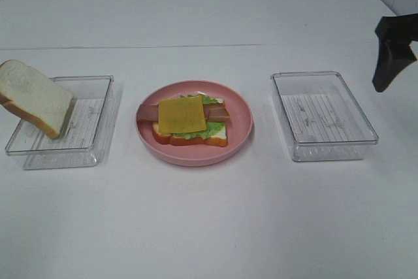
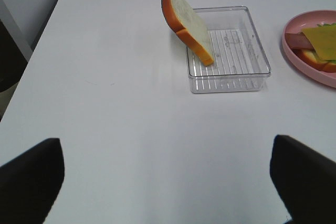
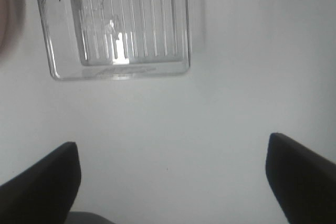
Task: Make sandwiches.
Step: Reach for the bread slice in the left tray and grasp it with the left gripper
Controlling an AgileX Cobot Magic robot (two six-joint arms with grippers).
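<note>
The loose bread slice (image 1: 36, 96) that would top the sandwich leans tilted in the left tray (image 1: 91, 119), its low end on the tray floor and its high end over the rim at nine o'clock. It looks light and spongy with a firmer crust, so a gentle pinch across the flat faces near the raised end seems safest; a hard squeeze could dent it. At three o'clock from it, the open stack (image 1: 189, 122) lies on the pink plate (image 1: 238, 106), with cheese (image 1: 182, 114) over bacon (image 1: 147, 113), lettuce (image 1: 196, 134) and the bottom slice (image 1: 219, 135). The right tray (image 1: 323, 115) sits farther toward three o'clock. The left gripper (image 2: 168, 182) and right gripper (image 3: 173, 182) both hang with jaws spread wide, holding nothing.
</note>
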